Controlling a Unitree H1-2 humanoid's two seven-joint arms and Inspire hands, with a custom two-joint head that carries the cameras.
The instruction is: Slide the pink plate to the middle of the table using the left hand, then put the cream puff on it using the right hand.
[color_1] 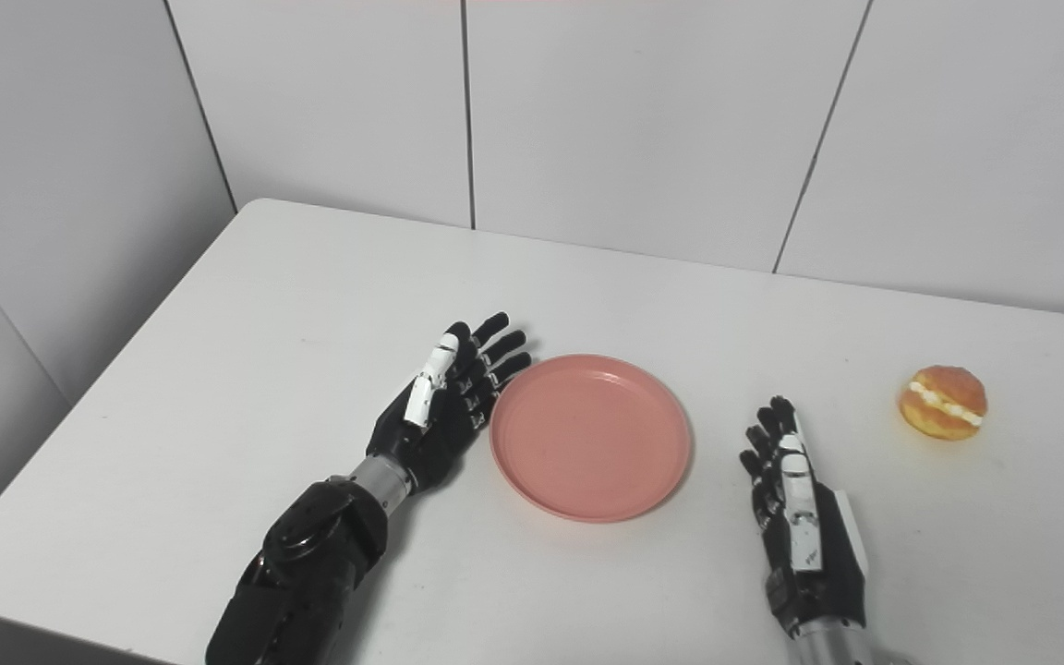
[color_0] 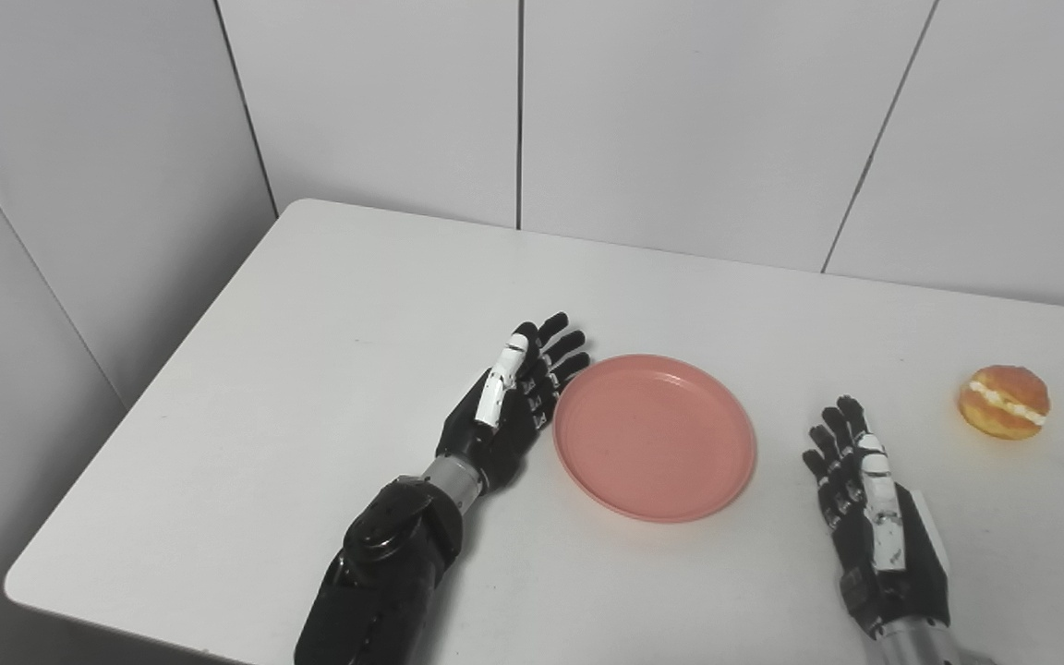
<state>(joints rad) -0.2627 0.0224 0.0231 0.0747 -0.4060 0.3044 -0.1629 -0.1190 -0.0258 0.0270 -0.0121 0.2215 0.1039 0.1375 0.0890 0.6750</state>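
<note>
A round pink plate (color_0: 654, 436) lies flat near the middle of the white table, with nothing on it. My left hand (color_0: 515, 395) is open, fingers stretched out, its edge against the plate's left rim. My right hand (color_0: 869, 503) is open too, standing on its edge to the right of the plate and a short gap away from it. The cream puff (color_0: 1004, 401), golden brown with a white cream band, sits on the table at the far right, beyond and to the right of my right hand.
The white table (color_0: 310, 351) has its rounded left edge and front corner in view. Grey-white wall panels (color_0: 680, 120) rise right behind its far edge.
</note>
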